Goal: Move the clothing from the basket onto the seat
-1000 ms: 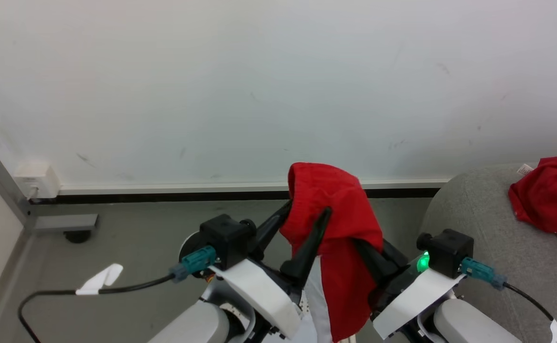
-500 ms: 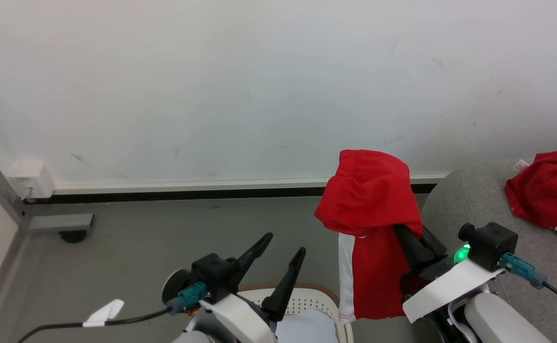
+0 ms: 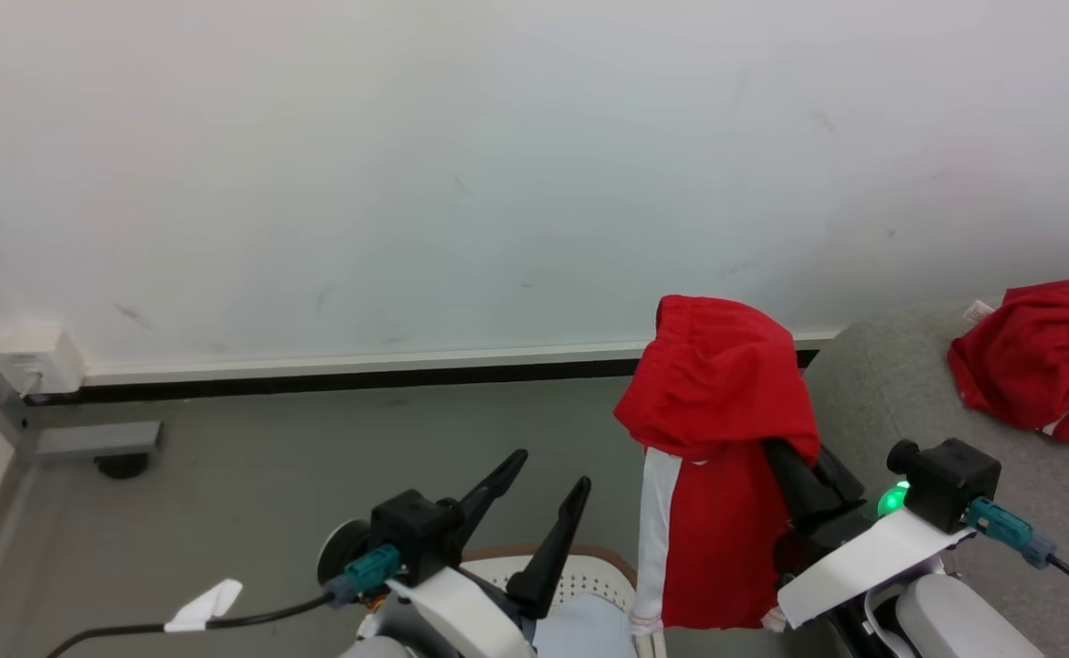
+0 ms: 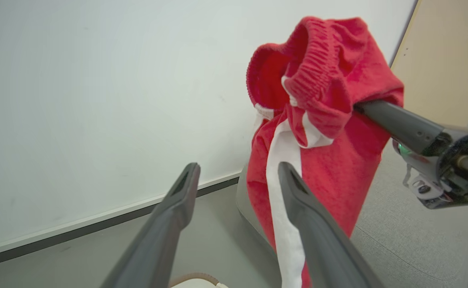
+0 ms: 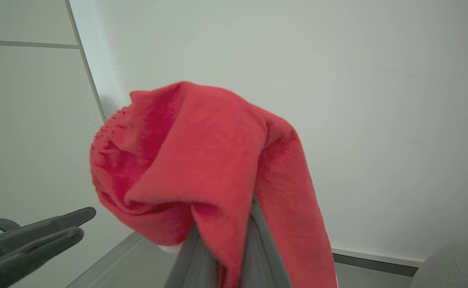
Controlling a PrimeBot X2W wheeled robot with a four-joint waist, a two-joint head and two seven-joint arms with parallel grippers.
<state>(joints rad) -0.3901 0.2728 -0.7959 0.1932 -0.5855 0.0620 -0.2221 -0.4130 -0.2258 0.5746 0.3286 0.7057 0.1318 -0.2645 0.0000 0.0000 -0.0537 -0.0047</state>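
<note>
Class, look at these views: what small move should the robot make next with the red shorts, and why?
Probably carry the right gripper rightward over the sofa. It is shut on the red shorts, which hang beside the sofa's edge, not above it; the left gripper is open and empty.

Your head camera looks forward and down from above the arms at the far wall (image 3: 407, 183), with the seat (image 3: 891, 411) at right. Your left wrist camera tilts up from low left, near the red garment (image 4: 338, 168). The right wrist camera sits just beneath it, and all three views share that garment and wall.
</note>
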